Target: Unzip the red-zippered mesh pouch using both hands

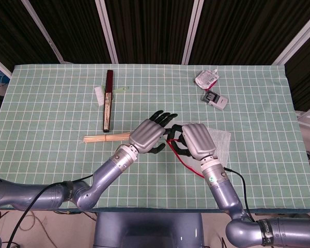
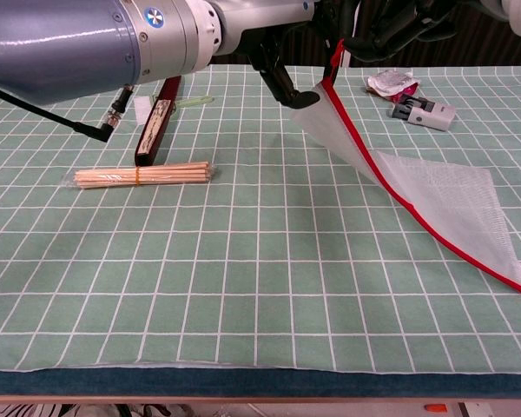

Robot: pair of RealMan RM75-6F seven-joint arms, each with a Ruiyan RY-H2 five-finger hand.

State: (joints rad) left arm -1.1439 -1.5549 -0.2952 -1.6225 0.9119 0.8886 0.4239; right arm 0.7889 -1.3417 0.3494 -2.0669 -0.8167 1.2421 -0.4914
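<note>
The mesh pouch (image 2: 443, 198) lies at the right with its red zipper (image 2: 391, 187) along the near edge. Its left corner (image 2: 328, 106) is lifted off the cloth. My right hand (image 1: 196, 140) pinches the red zipper pull (image 2: 337, 54) at that raised corner, high above the table. My left hand (image 1: 150, 135) hovers just left of it, fingers apart. One fingertip (image 2: 297, 98) reaches the raised corner of the mesh, and I cannot tell whether it touches. In the head view the lifted corner and red zipper edge show between the hands, and the pouch's right part (image 1: 220, 138) shows too.
A bundle of bamboo skewers (image 2: 143, 176) lies to the left. Behind it are a dark red case (image 2: 156, 117) and a white brush (image 1: 99, 95). A crumpled packet (image 2: 392, 82) and a grey gadget (image 2: 421, 111) sit at the back right.
</note>
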